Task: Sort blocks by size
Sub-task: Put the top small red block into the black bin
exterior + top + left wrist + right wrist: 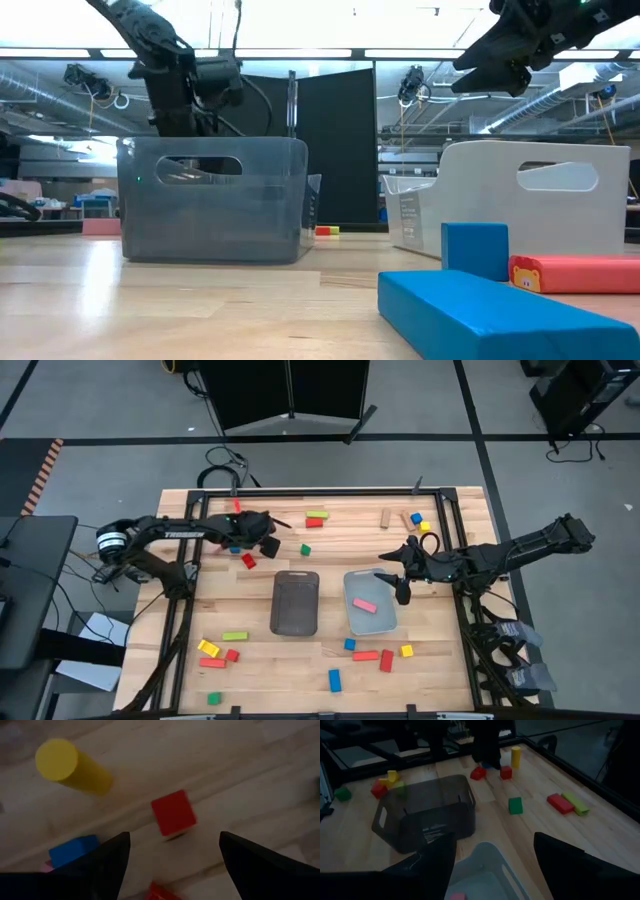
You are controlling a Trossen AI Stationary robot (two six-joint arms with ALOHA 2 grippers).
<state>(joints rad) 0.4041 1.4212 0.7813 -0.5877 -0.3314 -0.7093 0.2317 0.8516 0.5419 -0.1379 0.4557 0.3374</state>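
Observation:
My left gripper (pixel 172 870) is open and points down at the table's far left (pixel 264 540). It hovers over a red cube (pixel 173 812) that lies flat on the wood ahead of its fingertips. Beside the cube stand a yellow cylinder (pixel 72 767) and a blue block (pixel 72 851). My right gripper (pixel 401 578) is open and empty, raised above the far right corner of the pale tray (pixel 352 622). A pink block (pixel 364 604) lies in that tray. More blocks are scattered near the front edge, among them a blue bar (pixel 335 679) and a red bar (pixel 365 656).
A dark grey tray (pixel 295 602) stands mid-table, left of the pale tray. A green cube (pixel 305 548) and a green bar (pixel 317 514) with a red bar (pixel 314 522) lie toward the far edge. Tan, blue and yellow blocks sit at the far right (pixel 415 518). A black frame rims the table.

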